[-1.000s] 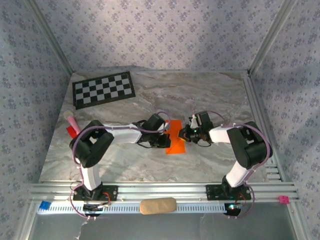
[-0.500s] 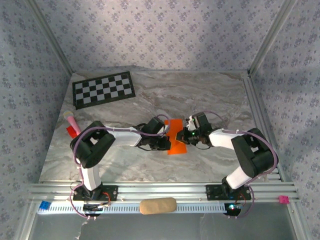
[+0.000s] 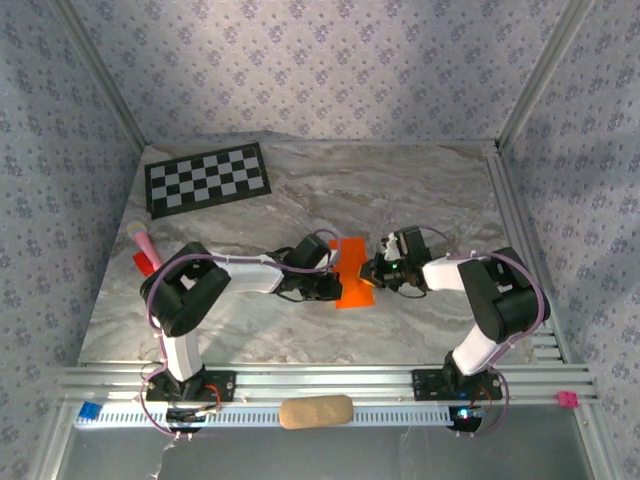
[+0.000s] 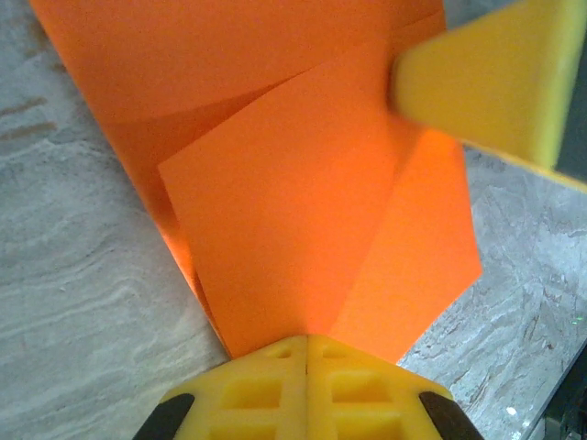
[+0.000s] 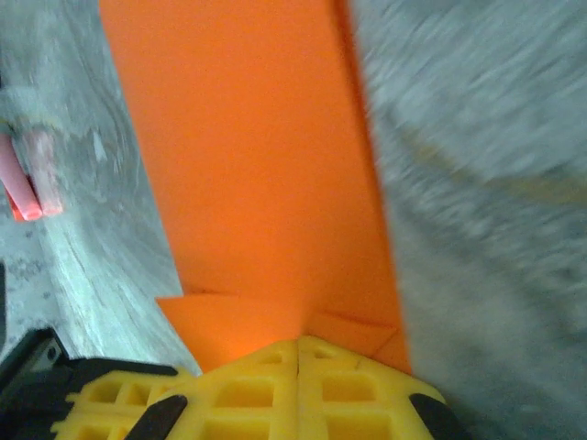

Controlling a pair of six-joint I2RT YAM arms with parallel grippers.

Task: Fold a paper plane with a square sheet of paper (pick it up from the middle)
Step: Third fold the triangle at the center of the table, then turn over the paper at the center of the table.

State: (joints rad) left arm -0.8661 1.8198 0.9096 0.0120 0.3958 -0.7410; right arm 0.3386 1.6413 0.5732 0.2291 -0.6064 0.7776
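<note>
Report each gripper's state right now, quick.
Left gripper: closed, pinching the folded orange paper.
Right gripper: closed, pinching the opposite side of that paper.

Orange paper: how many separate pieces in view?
1. The square sheet of paper, folded, is mid-table, clamped between the left gripper and right gripper. Folds could hide another.
</note>
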